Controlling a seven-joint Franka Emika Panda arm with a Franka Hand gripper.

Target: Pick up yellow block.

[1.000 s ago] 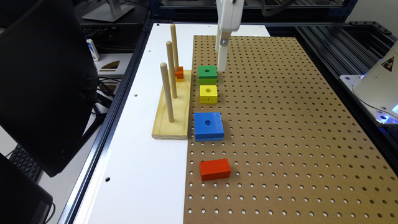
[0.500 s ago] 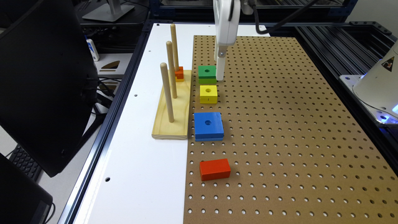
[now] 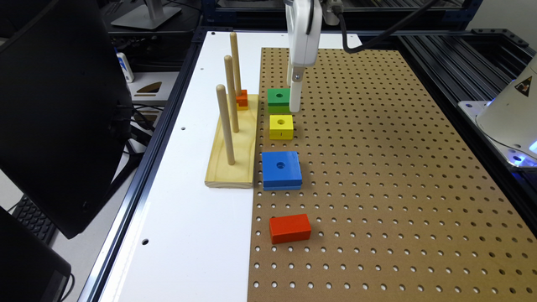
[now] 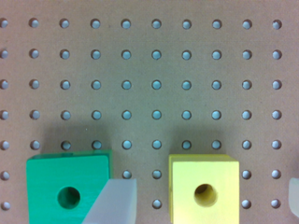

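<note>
The yellow block (image 3: pixel 281 126) lies flat on the pegboard (image 3: pixel 377 167), between the green block (image 3: pixel 279 100) and the blue block (image 3: pixel 281 170). The gripper (image 4: pixel 205 198) hangs above with its fingers spread, straddling the yellow block without touching it.

1. I see a green block (image 3: pixel 279 97) with a centre hole lying on the brown pegboard (image 3: pixel 377 167).
2. A larger blue block (image 3: pixel 281 170) with a hole sits nearer the camera in the same column.
3. A red block (image 3: pixel 290 228) lies nearest the camera.
4. A wooden base (image 3: pixel 233 147) carries three upright pegs (image 3: pixel 225 124) on the white desk (image 3: pixel 184 209).
5. A small orange piece (image 3: pixel 242 99) rests on that base.
6. A dark monitor (image 3: pixel 58 105) stands at the exterior view's left.
</note>
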